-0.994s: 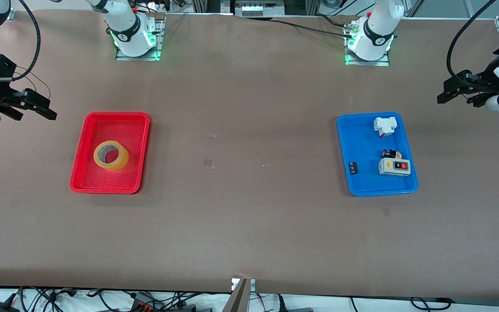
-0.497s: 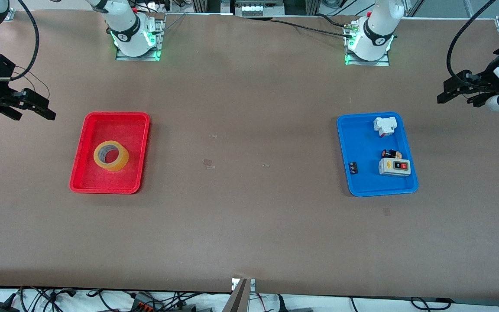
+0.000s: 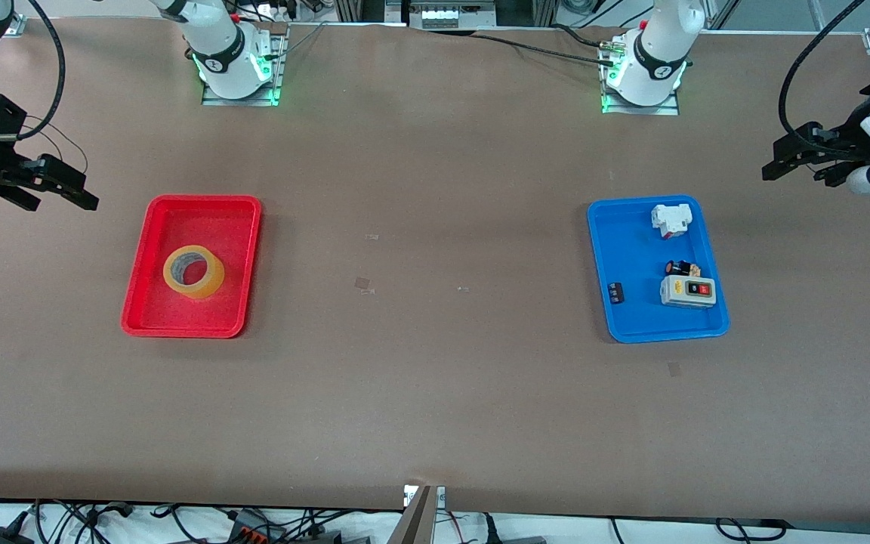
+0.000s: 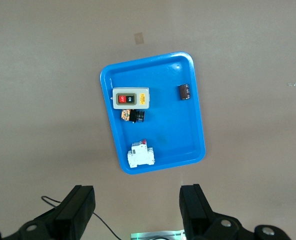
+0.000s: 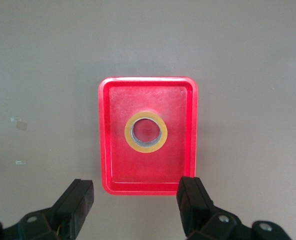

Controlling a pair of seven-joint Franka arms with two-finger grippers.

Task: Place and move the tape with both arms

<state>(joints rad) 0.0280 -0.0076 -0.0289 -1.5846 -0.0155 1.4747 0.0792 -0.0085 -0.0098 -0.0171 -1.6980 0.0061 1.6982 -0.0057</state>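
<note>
Tape (image 3: pixel 193 272) lies flat in red tray (image 3: pixel 149 227), looks light and rigid with a slick rim, so pinch across one wall through the hole; right gripper (image 5: pixel 135 202) and left gripper (image 4: pixel 138 207) both released, aloft at worktop (image 3: pixel 435 393) ends.

- The blue tray (image 3: pixel 635 321) sits on the brown table (image 3: pixel 435 393).
- In the blue tray are a grey switch box (image 3: pixel 688 291), a white block (image 3: pixel 671 219), a small black button (image 3: pixel 680 267) and a tiny black part (image 3: pixel 615 292).
- The red tray (image 3: pixel 235 219) sits well apart from the blue tray.
</note>
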